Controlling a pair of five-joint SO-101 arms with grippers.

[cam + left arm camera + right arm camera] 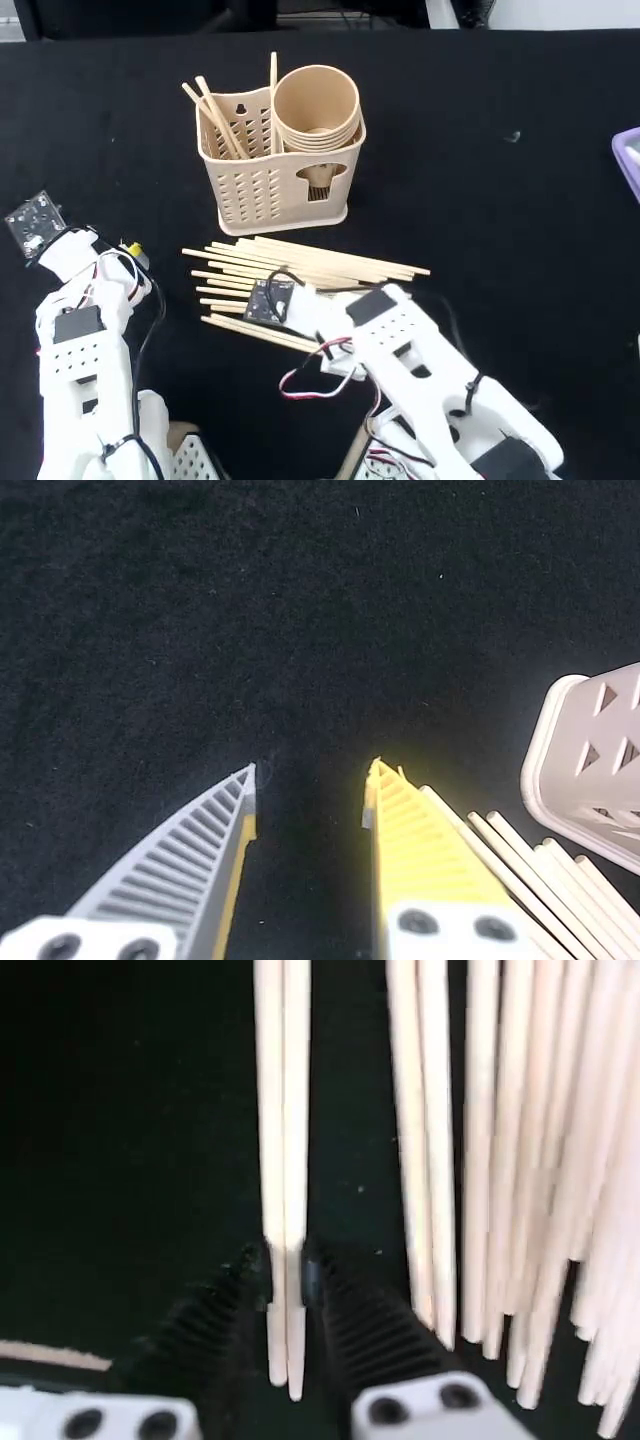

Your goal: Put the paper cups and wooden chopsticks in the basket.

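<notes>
Wooden chopsticks (330, 268) are being found lying in a loose heap on the tabletop (500, 200), between its near edge and the basket (262, 190), their long axes running roughly from the left edge toward the right; a few are already being carried upright in the basket's left compartment, and the stacked paper cups (316, 105) are being housed in its right compartment. One pair (283, 1140) at the near side of the heap is being clenched by the right gripper (288, 1260) close to its tapered ends, the jaws closing across the sticks' width; this arm is being judged the nearer. The basket is lying beyond the heap toward the far edge; the pair is therefore being judged to need lifting and tipping upright. The left gripper (310, 780) is being held released over bare tabletop, just beside the heap's left ends.
</notes>
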